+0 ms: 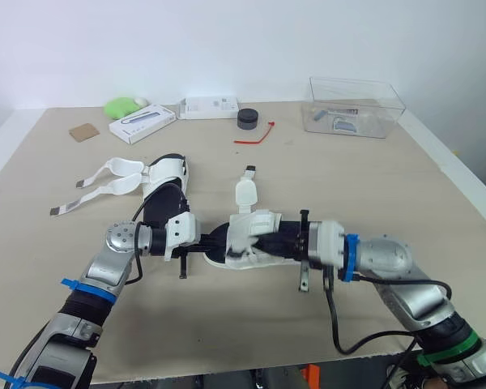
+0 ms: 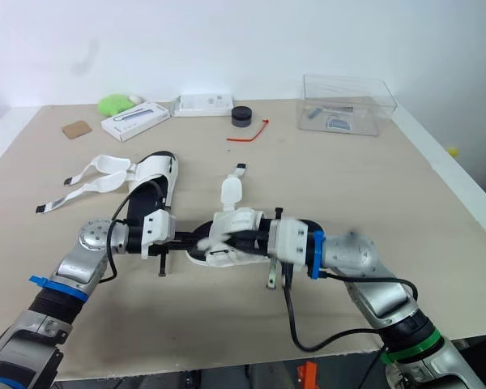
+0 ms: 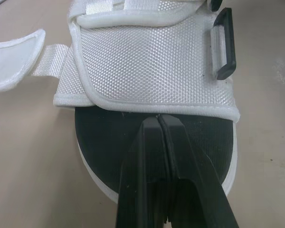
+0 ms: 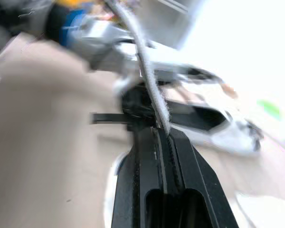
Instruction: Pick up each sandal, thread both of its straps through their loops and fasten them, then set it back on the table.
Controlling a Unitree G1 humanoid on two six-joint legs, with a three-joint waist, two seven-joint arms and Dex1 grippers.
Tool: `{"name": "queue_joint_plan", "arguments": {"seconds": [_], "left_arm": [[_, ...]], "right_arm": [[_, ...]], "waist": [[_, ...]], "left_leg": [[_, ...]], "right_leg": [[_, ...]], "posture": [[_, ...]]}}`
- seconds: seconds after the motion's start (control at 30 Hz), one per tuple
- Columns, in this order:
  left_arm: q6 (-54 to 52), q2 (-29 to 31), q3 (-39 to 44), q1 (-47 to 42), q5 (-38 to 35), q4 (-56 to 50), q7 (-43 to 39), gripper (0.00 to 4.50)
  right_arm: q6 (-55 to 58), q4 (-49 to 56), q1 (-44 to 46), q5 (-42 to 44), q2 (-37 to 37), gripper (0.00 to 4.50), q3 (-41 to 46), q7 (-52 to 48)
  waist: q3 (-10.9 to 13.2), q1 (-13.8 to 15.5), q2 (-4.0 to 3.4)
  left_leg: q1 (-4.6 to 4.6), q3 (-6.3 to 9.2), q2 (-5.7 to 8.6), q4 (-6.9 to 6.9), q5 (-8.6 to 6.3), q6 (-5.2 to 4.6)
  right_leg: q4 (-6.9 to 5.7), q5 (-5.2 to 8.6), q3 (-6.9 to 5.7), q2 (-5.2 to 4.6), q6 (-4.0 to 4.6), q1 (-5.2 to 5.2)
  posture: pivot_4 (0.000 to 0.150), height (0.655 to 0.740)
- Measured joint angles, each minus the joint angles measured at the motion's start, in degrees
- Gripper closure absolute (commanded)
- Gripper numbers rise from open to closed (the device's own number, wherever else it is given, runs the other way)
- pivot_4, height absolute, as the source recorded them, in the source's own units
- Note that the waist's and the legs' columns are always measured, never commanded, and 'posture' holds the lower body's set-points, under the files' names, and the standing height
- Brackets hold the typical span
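Note:
Mid-table lies a white sandal [image 1: 247, 243] with a black footbed, held between my two grippers. My left gripper [image 1: 213, 241] is shut, its tips [image 3: 159, 118] over the footbed and touching the edge of the white mesh upper [image 3: 152, 57]. A black loop [image 3: 223, 45] sits on that upper's side. My right gripper [image 1: 263, 239] is shut on a white strap [image 4: 149, 80], pinched edge-on between its fingers. Another strap [image 1: 245, 193] of this sandal lies loose, pointing away from me. The second sandal [image 1: 166, 185] rests behind my left arm, both straps [image 1: 105, 182] spread open to the left.
A clear plastic box [image 1: 355, 105] stands at the back right. Along the back are a black round object [image 1: 248, 118], a red tie [image 1: 255, 136], two white boxes [image 1: 142, 123] [image 1: 211, 107], a green object [image 1: 121, 106] and a brown card piece [image 1: 84, 131].

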State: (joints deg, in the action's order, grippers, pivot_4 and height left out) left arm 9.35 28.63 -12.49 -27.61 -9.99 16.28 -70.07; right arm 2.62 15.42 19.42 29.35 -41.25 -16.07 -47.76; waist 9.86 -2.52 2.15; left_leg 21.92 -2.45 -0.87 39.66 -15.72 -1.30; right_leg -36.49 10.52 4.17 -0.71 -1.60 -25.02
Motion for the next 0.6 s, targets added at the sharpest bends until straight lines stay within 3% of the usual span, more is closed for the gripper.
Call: {"name": "queue_joint_plan", "arguments": {"seconds": [0.2,0.53,0.6], "left_arm": [[0.71,0.01,-0.13,-0.25,0.02,0.39,-0.22,4.50],[0.80,-0.02,-0.19,-0.29,0.02,0.63,0.01,4.50],[0.80,-0.02,-0.20,-0.28,0.02,0.57,0.06,4.50]], "right_arm": [[23.46,-1.75,2.67,7.39,3.49,4.44,3.78,6.89],[35.64,-2.98,6.47,8.46,7.42,4.44,6.72,9.15],[37.58,-3.36,6.47,8.80,7.83,3.78,7.77,9.36]], "waist": [[-0.01,0.01,-0.01],[-0.03,-0.01,0.00],[-0.03,-0.01,0.00]], "left_leg": [[0.06,0.05,-0.01,-0.01,0.00,0.00],[0.07,0.06,0.00,0.01,0.02,-0.03],[0.07,0.05,0.00,0.01,0.02,-0.03]], "right_leg": [[0.00,0.01,0.00,0.05,0.01,-0.03],[0.00,-0.02,0.01,0.08,-0.06,-0.02],[0.00,-0.03,0.02,0.07,-0.07,-0.03]], "posture": [[0.150,0.7400],[0.150,0.7400],[0.150,0.7400]]}}
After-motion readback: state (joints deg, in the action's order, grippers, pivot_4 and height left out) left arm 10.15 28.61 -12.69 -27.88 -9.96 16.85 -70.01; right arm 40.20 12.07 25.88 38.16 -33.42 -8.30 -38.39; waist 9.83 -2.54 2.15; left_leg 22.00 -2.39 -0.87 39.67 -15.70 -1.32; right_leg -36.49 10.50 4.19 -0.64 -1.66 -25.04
